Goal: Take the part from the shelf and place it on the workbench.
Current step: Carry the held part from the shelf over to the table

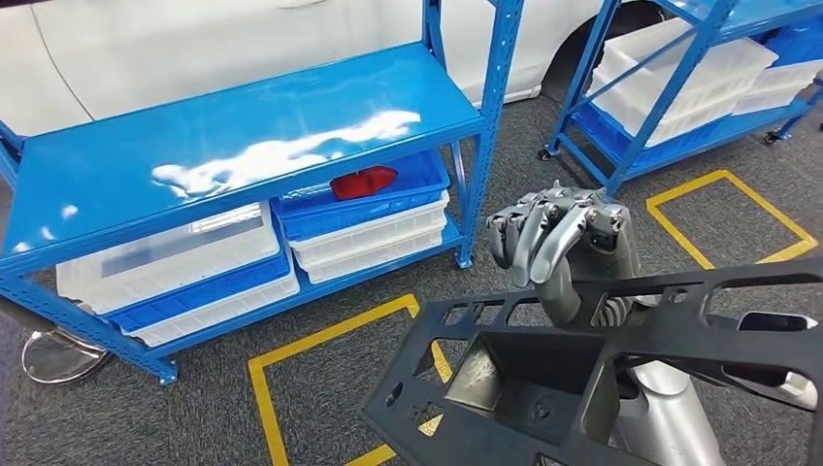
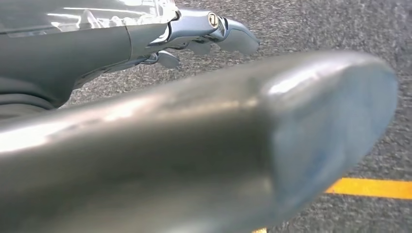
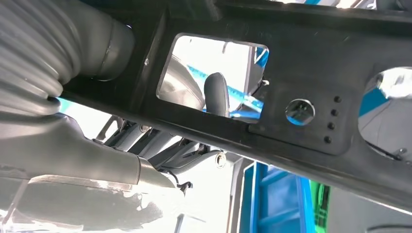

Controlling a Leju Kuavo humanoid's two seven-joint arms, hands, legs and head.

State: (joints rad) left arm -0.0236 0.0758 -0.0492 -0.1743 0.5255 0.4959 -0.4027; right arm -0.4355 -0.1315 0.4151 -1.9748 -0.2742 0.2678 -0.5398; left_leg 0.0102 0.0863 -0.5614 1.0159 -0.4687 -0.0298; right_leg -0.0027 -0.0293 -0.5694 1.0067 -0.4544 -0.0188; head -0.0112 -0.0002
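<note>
- Low in the left wrist view, a thick grey thumb (image 2: 204, 145) of the left hand (image 2: 160, 53) stretches across the frame, with darker fingers (image 2: 233, 36) extended along the upper left; nothing lies between them, and they sit apart over grey carpet (image 2: 316, 24) crossed by a yellow tape line (image 2: 374, 188) at the lower right.
- Right of centre in the head view, the right hand (image 1: 553, 233) is raised, fingers curled down over the upper bar of the black part (image 1: 543, 369), a large plastic frame with many cut-outs that spans the lower right of the frame.
- Across the right wrist view, the same part (image 3: 301, 58) runs as a dark bar with a rectangular window and small holes; the dark thumb (image 3: 216, 92) shows through the window, the fingers (image 3: 73, 155) below the bar, so the hand grips it.
- Upper left of the head view holds a blue shelf (image 1: 243, 136) with stacked white and blue bins (image 1: 184, 272); a red piece (image 1: 362, 182) lies in one blue bin.
- Upper right stands a second blue rack (image 1: 699, 87) with white bins.
- Yellow floor squares (image 1: 320, 340) mark the grey carpet.
- No writing can be read.
</note>
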